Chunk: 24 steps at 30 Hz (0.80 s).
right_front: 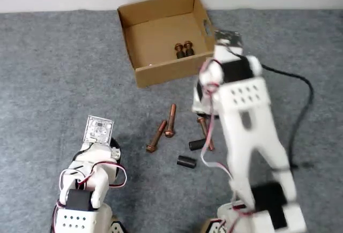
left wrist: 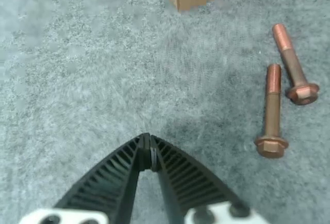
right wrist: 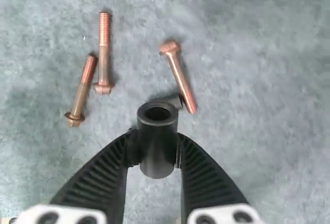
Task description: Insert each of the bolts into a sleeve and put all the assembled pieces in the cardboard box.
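Right tool [right wrist: 154, 144] is gripping a black sleeve [right wrist: 157, 131].
Left tool [left wrist: 147, 149] is hovering closed and empty over the worktop [left wrist: 77, 80], near a bolt [left wrist: 271, 112].

Count from my side: 3 loose bolts [right wrist: 103, 49], [right wrist: 81, 92], [right wrist: 179, 77]. 2 sleeves [right_front: 197, 144], [right_front: 186, 162] lying free. 1 sleeve [right wrist: 157, 139] in my right end effector [right wrist: 154, 137]. 2 assembled pieces [right_front: 179, 50], [right_front: 188, 47]. 1 cardboard box [right_front: 161, 72].

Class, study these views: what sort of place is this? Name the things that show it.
Probably a robotics test bench: two small arms at a grey carpeted table, loose copper bolts, a cardboard box, the right hand gripping a black sleeve.
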{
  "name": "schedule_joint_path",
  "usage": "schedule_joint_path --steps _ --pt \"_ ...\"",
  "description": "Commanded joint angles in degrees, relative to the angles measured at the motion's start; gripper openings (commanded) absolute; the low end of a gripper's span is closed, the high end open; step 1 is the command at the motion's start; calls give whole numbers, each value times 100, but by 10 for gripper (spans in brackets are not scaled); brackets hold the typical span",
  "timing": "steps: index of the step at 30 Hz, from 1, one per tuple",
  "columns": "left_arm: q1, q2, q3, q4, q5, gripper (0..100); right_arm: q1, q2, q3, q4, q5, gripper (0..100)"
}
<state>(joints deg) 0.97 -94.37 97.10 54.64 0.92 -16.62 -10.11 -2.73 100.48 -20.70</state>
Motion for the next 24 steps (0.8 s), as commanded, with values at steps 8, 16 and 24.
schedule_joint_path --steps 8,16,24 --pt "0 53 -549 730 -62 8 1226 -3495 3077 -629 -70 9" --pt "9 70 -1578 1512 -62 8 1727 -5982 4809 -1007 0 8" --pt "273 1705 -2923 1600 -229 8 2193 -6870 5398 -1121 316 8"
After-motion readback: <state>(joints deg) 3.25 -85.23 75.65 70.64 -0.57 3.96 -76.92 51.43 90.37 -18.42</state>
